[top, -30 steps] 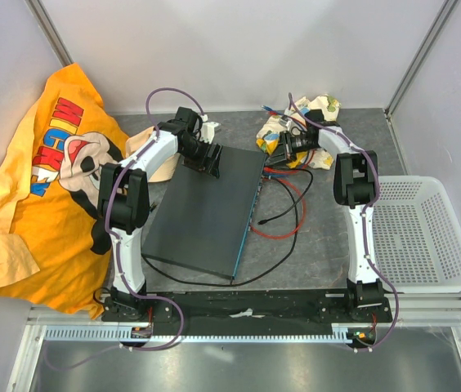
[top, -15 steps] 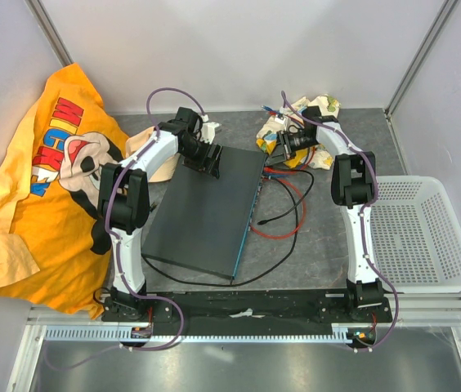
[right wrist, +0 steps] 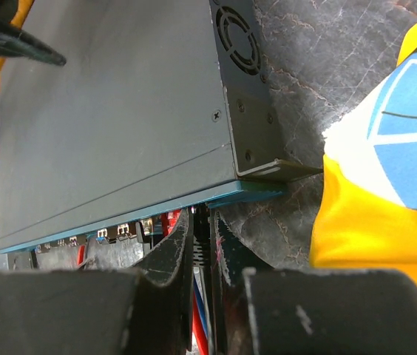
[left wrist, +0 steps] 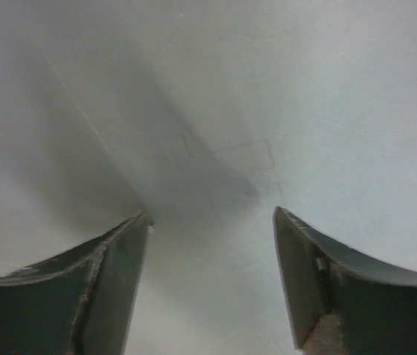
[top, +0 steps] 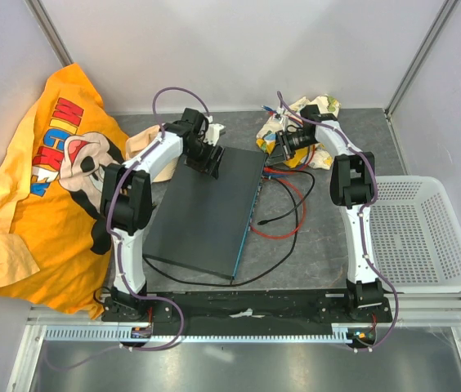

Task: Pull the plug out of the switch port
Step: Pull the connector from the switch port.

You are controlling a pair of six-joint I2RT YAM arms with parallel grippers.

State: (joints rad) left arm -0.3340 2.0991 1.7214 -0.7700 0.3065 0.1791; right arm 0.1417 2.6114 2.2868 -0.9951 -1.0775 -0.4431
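cables (top: 301, 214) crowding switch (top: 206, 208) port edge (right side), cloth (top: 322, 104) behind

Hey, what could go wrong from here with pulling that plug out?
The right fingers pinch a thin cable at the switch's blue edge; pulling may strain it if the plug is latched. The left fingers are open over the switch, so it might slide. The loose red cable nearby could snag.

Even bright overhead light; left wrist view hazy, fingers (left wrist: 83, 296) blurred.
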